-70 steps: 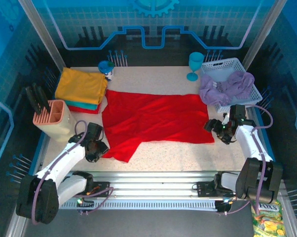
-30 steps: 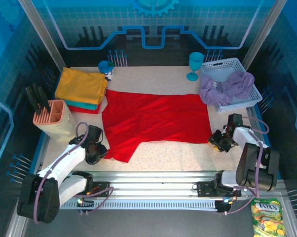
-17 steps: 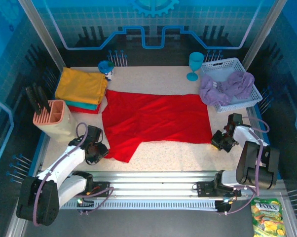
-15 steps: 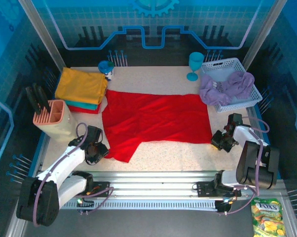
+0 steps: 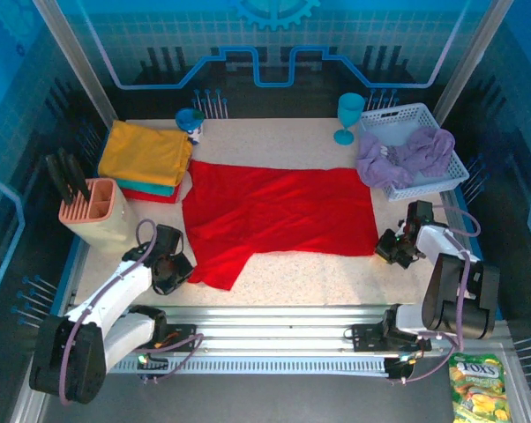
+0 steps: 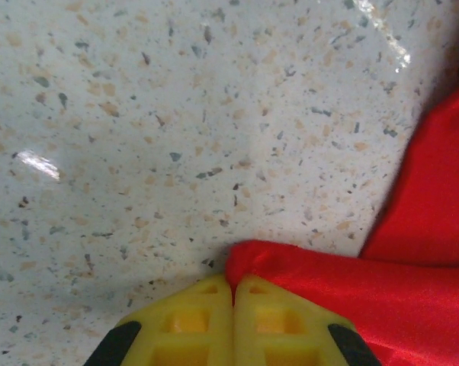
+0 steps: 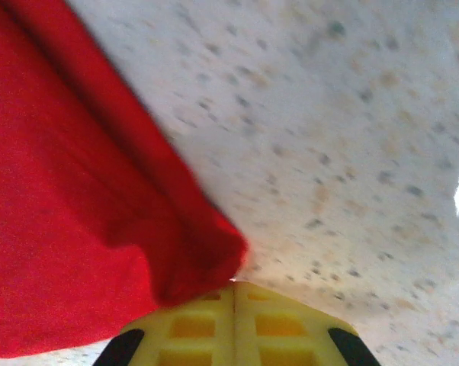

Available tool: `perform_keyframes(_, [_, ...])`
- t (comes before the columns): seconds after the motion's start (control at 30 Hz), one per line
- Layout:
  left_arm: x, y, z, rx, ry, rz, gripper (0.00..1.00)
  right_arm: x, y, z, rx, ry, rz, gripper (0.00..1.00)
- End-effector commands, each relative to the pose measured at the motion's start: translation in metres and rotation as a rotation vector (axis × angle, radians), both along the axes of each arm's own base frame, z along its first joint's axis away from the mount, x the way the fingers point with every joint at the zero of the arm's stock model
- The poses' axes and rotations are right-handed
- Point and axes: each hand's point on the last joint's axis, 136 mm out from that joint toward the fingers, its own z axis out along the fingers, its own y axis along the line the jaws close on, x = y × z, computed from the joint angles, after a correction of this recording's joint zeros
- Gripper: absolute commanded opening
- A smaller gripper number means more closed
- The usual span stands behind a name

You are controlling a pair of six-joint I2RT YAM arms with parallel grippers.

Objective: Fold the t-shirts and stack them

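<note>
**Ana:** Start low down. What is the left tool (image 5: 171,269) doing, at the lower left of the top view?

**Ben:** It is closed. Its yellow tips seem to pinch a near corner of the red shirt (image 5: 283,211). Only a tiny bit of cloth is in there.

**Ana:** And the right tool (image 5: 392,248), at the lower right?

**Ben:** Closed too, just beside the other near corner. It has no cloth between its tips.

**Ana:** So what could go wrong?

**Ben:** If they lift fast, I think a corner could slip out. Then that side drops and the fold goes crooked.

**Ana:** Anything else?

**Ben:** The red shirt lies spread out in the middle of the tabletop (image 5: 292,141). It has wrinkles, and one part sticks out at its lower left. That part could bunch up inside the fold. If one tool moves quicker than the other, the cloth could twist.

**Ana:** And higher up in the picture?

**Ben:** The folded pile, with the yellow shirt (image 5: 146,150) on top, sits at the upper left, right by the red shirt's far corner. A dragged shirt could bump it. At the upper right, the purple shirt (image 5: 402,154) hangs over the white basket (image 5: 407,115), close to the other far corner. It could catch there.
</note>
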Motion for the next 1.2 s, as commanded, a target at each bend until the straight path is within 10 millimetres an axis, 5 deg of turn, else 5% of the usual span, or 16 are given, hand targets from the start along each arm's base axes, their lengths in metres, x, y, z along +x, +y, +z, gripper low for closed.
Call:
perform_keyframes(0.0, [0.010, -0.016, 0.011, -0.071, -0.042, -0.061, 0.00, 0.019, 0.005, 0.022, 0.013, -0.129, 0.034, 0.19])
perform_keyframes(0.13, [0.011, -0.019, 0.014, -0.085, -0.046, -0.068, 0.00, 0.019, 0.002, 0.029, -0.018, -0.156, 0.040, 0.50])
perform_keyframes(0.23, [0.011, -0.019, 0.015, -0.088, -0.052, -0.068, 0.00, 0.018, 0.001, 0.028, -0.025, -0.147, 0.052, 0.64])
perform_keyframes(0.4, [0.010, -0.019, 0.015, -0.088, -0.051, -0.069, 0.00, 0.017, 0.005, 0.019, 0.004, -0.108, 0.065, 0.70])
perform_keyframes(0.8, [0.009, -0.019, 0.019, -0.089, -0.063, -0.072, 0.00, 0.012, 0.015, -0.003, 0.040, -0.059, 0.056, 0.44])
perform_keyframes(1.03, [0.007, -0.020, 0.028, -0.109, -0.075, -0.036, 0.00, 0.012, 0.010, 0.002, 0.011, -0.050, 0.050, 0.06])
perform_keyframes(1.17, [0.006, -0.024, 0.047, -0.139, -0.097, -0.017, 0.00, 0.012, 0.009, 0.010, 0.005, -0.068, 0.049, 0.00])
